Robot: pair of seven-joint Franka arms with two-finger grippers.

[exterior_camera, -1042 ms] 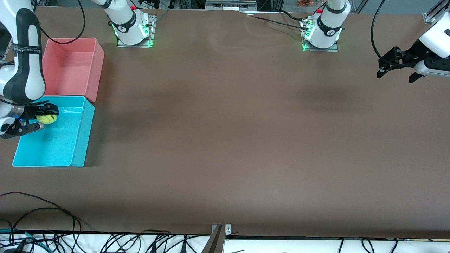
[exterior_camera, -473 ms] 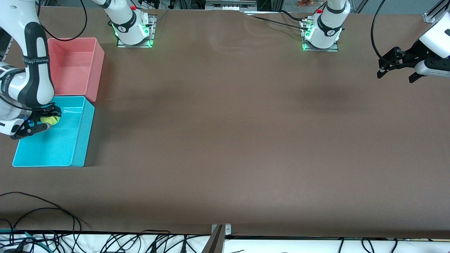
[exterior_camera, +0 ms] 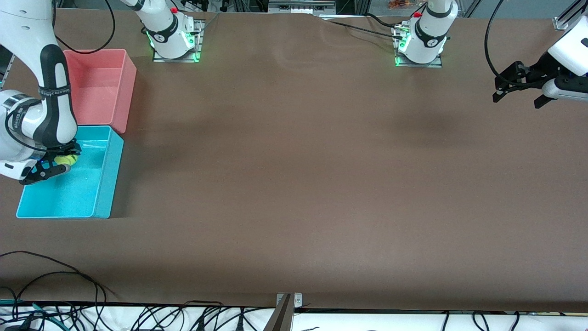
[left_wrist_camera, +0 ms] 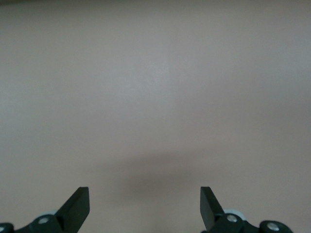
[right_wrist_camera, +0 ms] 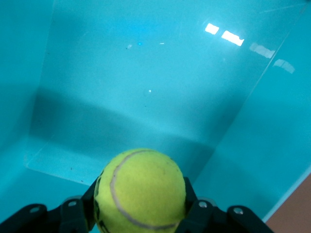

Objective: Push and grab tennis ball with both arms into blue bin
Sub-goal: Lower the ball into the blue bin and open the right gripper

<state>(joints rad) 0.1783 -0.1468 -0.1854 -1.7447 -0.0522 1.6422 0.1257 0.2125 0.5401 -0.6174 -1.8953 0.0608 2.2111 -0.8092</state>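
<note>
Compared with one second earlier, the right arm's forearm has swung toward the blue bin [exterior_camera: 106,177], and the right claw [exterior_camera: 59,161] with the tennis ball [exterior_camera: 65,159] has sunk lower inside it; the left arm has not moved. The right claw is pinching the tennis ball between its fingers [right_wrist_camera: 190,199], holding it inside the blue bin, in the part nearest the pink bin [exterior_camera: 126,76]; whether the ball touches the bin floor cannot be told. In the right wrist view the ball's pale curved seam shows, with bin walls close on several sides of it. The pink bin stands farther from the front camera than the blue bin, just beside it, both at the right arm's end of the worktop [exterior_camera: 294,184]. From the blue bin toward the left arm's end the brown worktop lies bare. The left claw [exterior_camera: 517,94] waits, spread wide, over that end of the worktop. A dark band on the right arm's forearm carries white lettering that cannot be read.
</note>
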